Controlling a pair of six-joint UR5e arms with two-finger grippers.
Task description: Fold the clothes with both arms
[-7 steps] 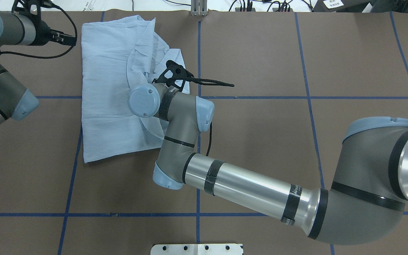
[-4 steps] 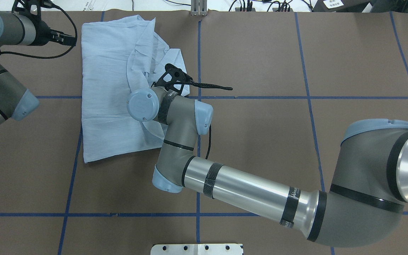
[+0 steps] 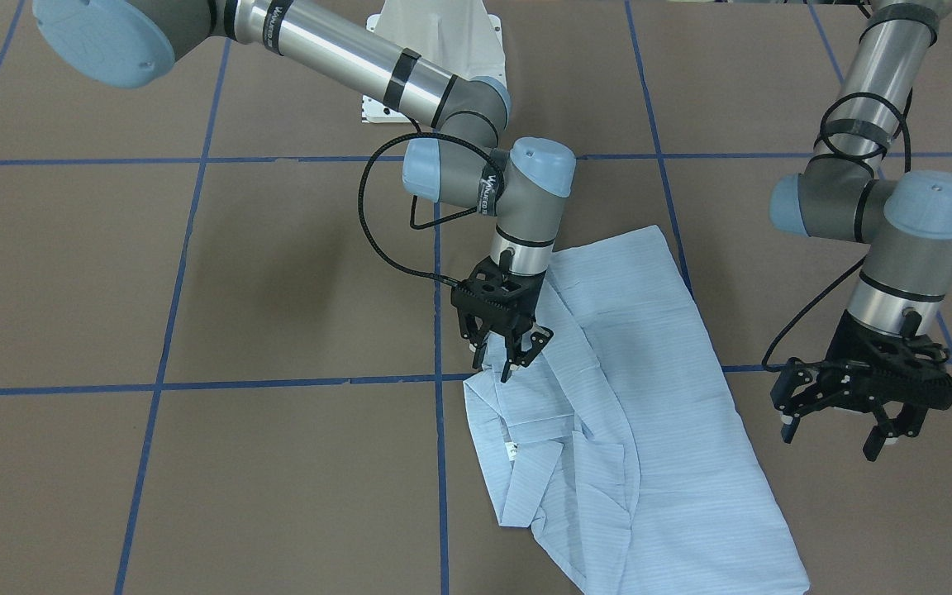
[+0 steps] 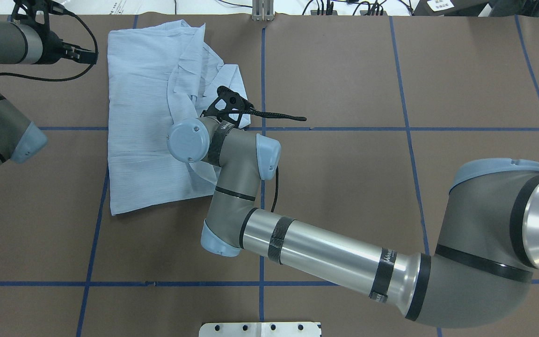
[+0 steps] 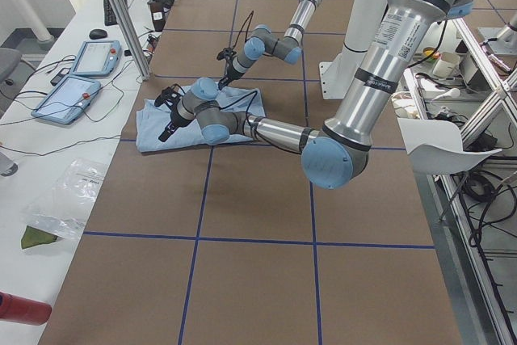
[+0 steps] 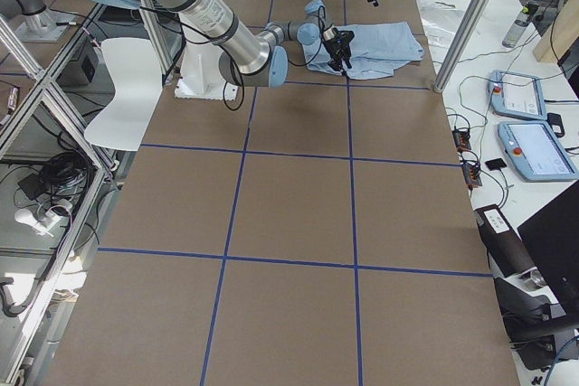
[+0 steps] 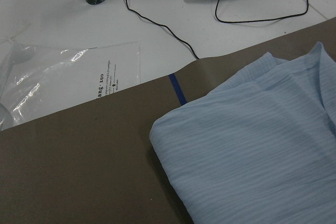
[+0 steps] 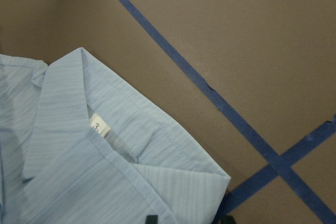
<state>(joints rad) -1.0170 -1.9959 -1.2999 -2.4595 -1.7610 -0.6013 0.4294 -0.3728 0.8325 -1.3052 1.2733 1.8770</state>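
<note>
Shirt of pale blue striped cloth lies partly folded on the brown table cover, in the far left part of the table as the overhead view has it, with its collar turned toward the centre. A blue tape line runs just beside the collar, and a small white label shows inside it.

The right gripper points down at a slant at the collar edge. Its jaws stand a little apart, with the tips at or just above the cloth; no fabric is seen pinched between them. The right arm reaches diagonally across the table to get there.

The left gripper hangs over bare table just beside the shirt's long outer edge, apart from the cloth, with its jaws spread wide and nothing in them.
</note>
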